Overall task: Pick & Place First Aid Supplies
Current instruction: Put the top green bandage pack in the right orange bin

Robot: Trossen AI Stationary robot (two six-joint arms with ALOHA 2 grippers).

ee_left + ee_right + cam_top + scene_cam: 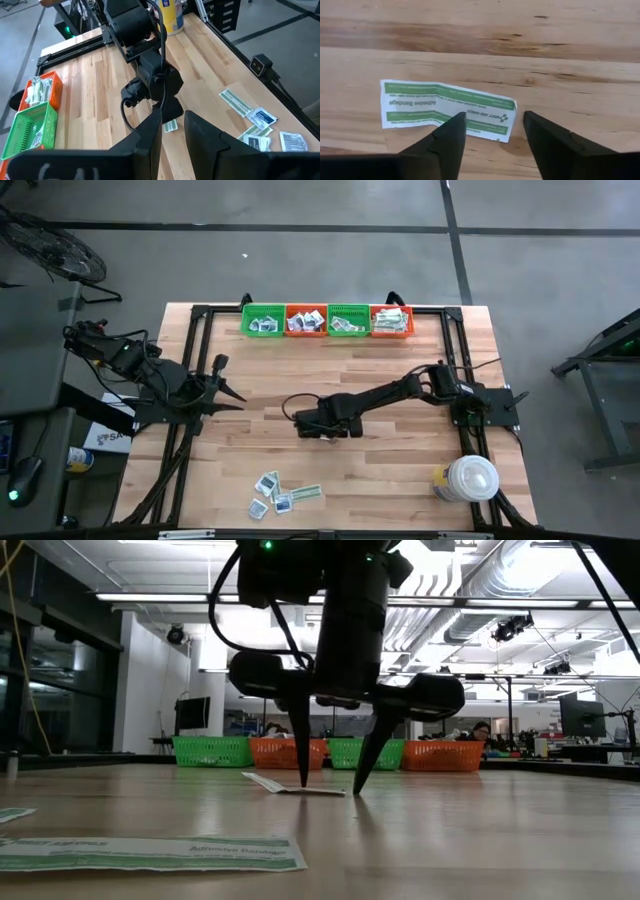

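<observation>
Four baskets at the tabletop's upper edge held packets, right gripper open over a bandage strip, left gripper part-open, empty.

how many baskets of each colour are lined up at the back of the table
green baskets: 2
orange baskets: 2
total: 4
</observation>
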